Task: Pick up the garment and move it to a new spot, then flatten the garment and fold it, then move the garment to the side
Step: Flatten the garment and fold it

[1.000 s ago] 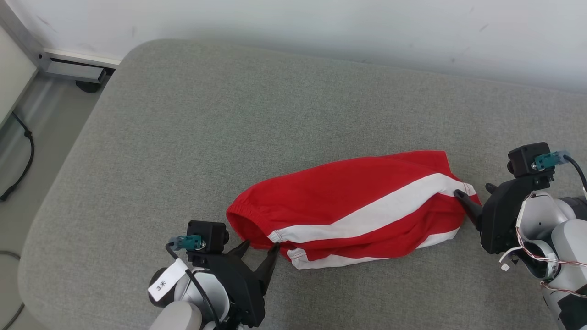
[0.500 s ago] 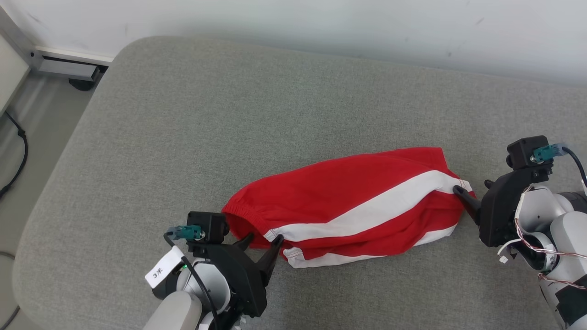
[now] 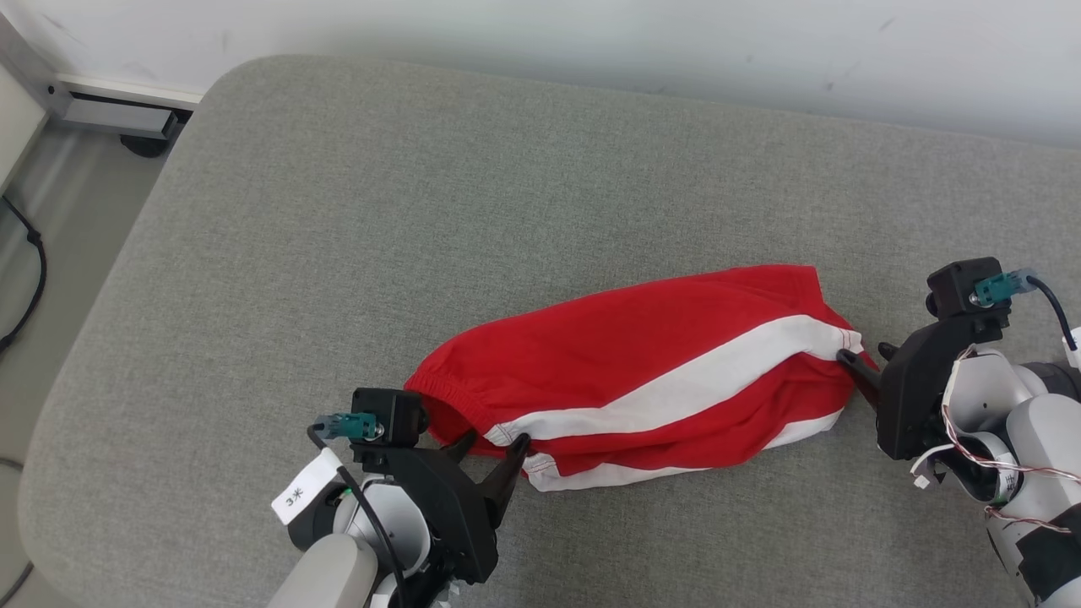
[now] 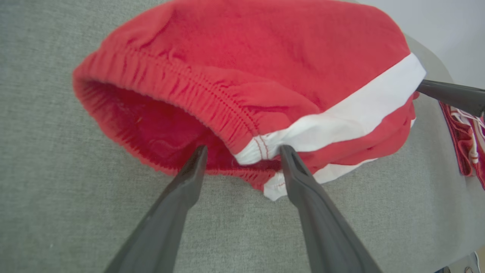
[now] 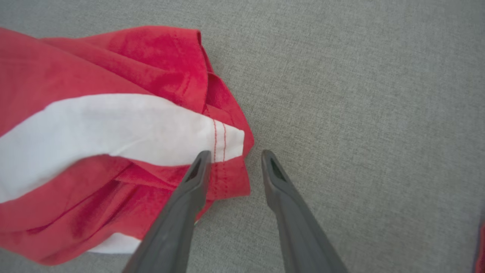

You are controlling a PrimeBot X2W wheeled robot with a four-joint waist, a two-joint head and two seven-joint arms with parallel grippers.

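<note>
The red garment, with a white side stripe, lies bunched in a long roll toward the near side of the grey cushion. Its elastic waistband end faces the left gripper, whose fingers are spread apart, bracketing the waistband corner where the white stripe ends and gripping nothing. The hem end lies at the right gripper, likewise spread. One of its fingers lies over the stitched hem corner, possibly touching it, and the other is over bare cushion just beside the cloth. A white wall runs behind the cushion.
</note>
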